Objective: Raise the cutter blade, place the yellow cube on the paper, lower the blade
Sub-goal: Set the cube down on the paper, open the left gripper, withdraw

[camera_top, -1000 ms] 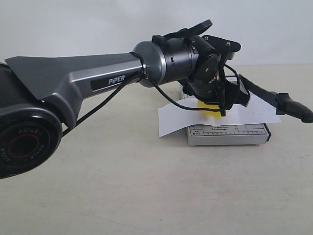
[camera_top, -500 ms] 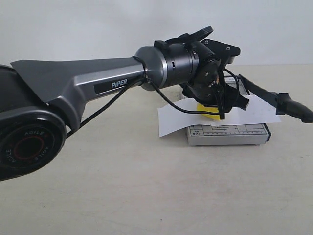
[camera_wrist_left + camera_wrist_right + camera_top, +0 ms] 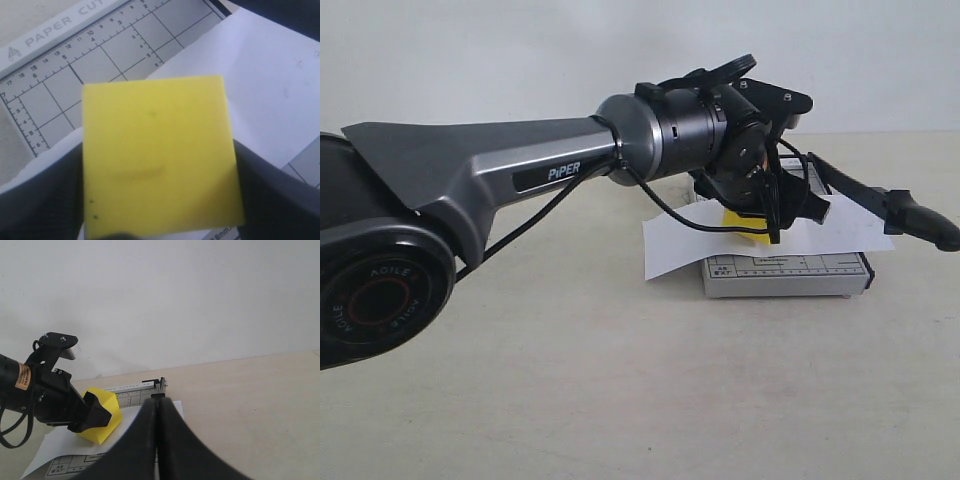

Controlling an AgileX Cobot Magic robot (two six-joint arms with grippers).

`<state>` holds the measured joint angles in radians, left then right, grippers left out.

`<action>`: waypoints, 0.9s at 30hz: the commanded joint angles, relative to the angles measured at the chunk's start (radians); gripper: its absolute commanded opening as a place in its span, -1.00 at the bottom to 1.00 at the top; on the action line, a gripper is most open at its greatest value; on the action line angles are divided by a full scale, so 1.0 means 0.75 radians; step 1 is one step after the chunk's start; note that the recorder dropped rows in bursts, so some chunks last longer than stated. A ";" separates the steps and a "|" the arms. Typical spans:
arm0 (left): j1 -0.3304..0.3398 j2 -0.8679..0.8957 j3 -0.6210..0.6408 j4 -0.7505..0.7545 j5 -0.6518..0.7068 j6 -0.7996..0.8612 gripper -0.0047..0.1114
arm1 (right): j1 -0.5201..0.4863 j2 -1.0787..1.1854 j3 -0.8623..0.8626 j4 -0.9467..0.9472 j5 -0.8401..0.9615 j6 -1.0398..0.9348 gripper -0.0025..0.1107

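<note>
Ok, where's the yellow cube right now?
The yellow cube is right of centre in the exterior view, gripped by the left hand over the paper on the trimmer base, left of the raised cutter blade.

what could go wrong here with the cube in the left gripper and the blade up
The paper overhangs the trimmer base with nothing pinning it; the left gripper letting go of the yellow cube might drag it askew.
The cutter blade stands raised with no gripper on it, close to that gripper; if it drops, it could strike either.
</note>
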<state>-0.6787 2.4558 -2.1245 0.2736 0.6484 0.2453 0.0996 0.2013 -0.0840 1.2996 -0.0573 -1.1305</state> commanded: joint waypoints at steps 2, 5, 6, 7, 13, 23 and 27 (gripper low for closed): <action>-0.001 -0.009 -0.008 0.010 -0.008 -0.008 -0.58 | 0.004 -0.007 0.003 -0.004 -0.006 -0.005 -0.96; -0.001 -0.009 -0.008 0.010 -0.008 -0.008 -0.26 | 0.004 -0.007 0.003 -0.004 -0.006 -0.003 -0.96; -0.001 -0.009 -0.008 0.010 -0.008 -0.008 -0.14 | 0.004 -0.007 0.003 -0.004 -0.006 -0.003 -0.96; -0.001 -0.009 -0.008 0.010 -0.008 -0.008 -0.02 | 0.004 -0.007 0.003 -0.004 -0.006 -0.003 -0.96; -0.001 -0.009 -0.008 0.010 0.003 -0.008 0.29 | 0.004 -0.007 0.003 -0.004 -0.006 -0.006 -0.96; -0.001 -0.009 -0.008 0.010 0.038 -0.008 0.29 | 0.004 -0.007 0.003 -0.004 -0.006 -0.006 -0.96; -0.001 -0.030 -0.008 -0.007 0.063 -0.008 0.29 | 0.004 -0.007 0.003 -0.004 -0.009 -0.006 -0.96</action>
<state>-0.6787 2.4538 -2.1245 0.2760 0.6810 0.2453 0.0996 0.2013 -0.0840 1.2996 -0.0573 -1.1305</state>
